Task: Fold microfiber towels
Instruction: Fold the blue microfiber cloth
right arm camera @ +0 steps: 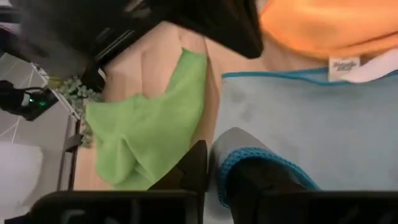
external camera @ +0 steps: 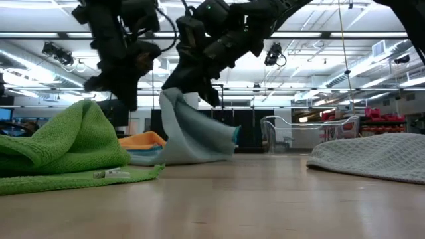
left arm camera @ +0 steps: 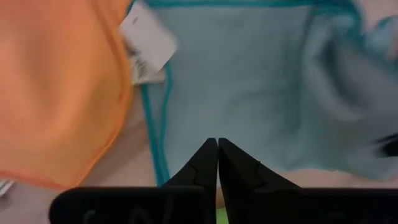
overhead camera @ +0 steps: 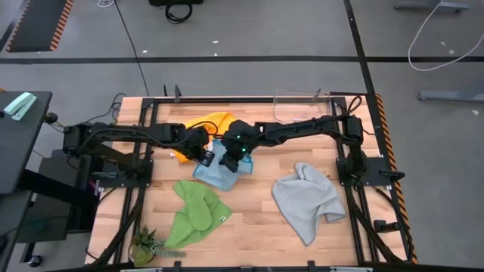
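Both arms are over the middle of the worktop (overhead camera: 257,227), toward its far edge, meeting at the light blue towel (overhead camera: 215,175). My left gripper (left arm camera: 217,144) is clenched, tips pressed together with nothing between them, hanging over the blue towel right beside its teal hem and white label (left arm camera: 147,43). My right gripper (right arm camera: 211,163) has a fold of the blue towel's teal-edged corner draped around one finger; the jaws are slightly parted, and I cannot tell whether they are gripping the cloth or letting it go. Low view shows the blue towel pulled up into a peak under the right gripper, lower part resting on the wood. The yellow-orange towel (overhead camera: 208,125) lies just behind the blue one toward the far edge, touching it, partly under the left arm. The bright green towel (overhead camera: 195,214) is crumpled near the near-left corner, next to a small potted plant (overhead camera: 147,245) at the near edge. The light grey towel (overhead camera: 306,200) is bunched on the right half, well apart from the rest. A clear plastic bin (overhead camera: 300,104) sits at the far edge.
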Available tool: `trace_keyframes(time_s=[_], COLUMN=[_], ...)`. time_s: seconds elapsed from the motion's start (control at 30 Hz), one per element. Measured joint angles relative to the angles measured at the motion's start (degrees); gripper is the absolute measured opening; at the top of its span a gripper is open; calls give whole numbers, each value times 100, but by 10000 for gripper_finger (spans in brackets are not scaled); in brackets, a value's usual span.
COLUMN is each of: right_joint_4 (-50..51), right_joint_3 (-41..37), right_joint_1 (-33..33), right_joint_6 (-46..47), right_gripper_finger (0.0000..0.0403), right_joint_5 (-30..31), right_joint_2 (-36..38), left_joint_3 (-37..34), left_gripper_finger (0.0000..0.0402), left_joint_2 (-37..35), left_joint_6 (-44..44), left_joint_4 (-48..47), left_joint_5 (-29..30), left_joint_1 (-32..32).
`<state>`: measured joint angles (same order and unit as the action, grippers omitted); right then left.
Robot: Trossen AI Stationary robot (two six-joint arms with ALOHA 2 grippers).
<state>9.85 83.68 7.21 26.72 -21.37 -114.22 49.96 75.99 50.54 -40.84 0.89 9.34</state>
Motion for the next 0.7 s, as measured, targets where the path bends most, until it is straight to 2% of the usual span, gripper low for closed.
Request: trace_keyframes(time_s=[0.33,0.47,0.7], right_joint_4=[-289,-750,-804], right_joint_3=[-11,-9,-9], right_joint_1=[76,100,227], right_joint_6=[162,243,374], right_gripper_finger=[90,91,90], right_joint_5=[-177,-244,-376], right_joint_2=[-227,-225,-225], left_joint_3=[-582,-717,-730], left_gripper_finger=[19,18,10], left_joint_2=[2,2,2], left_joint_6=[804,1102,1231], left_joint_4=[340,369,940], left_joint_5=[-9,-4,-6], left_joint_1=[-309,-364,-574])
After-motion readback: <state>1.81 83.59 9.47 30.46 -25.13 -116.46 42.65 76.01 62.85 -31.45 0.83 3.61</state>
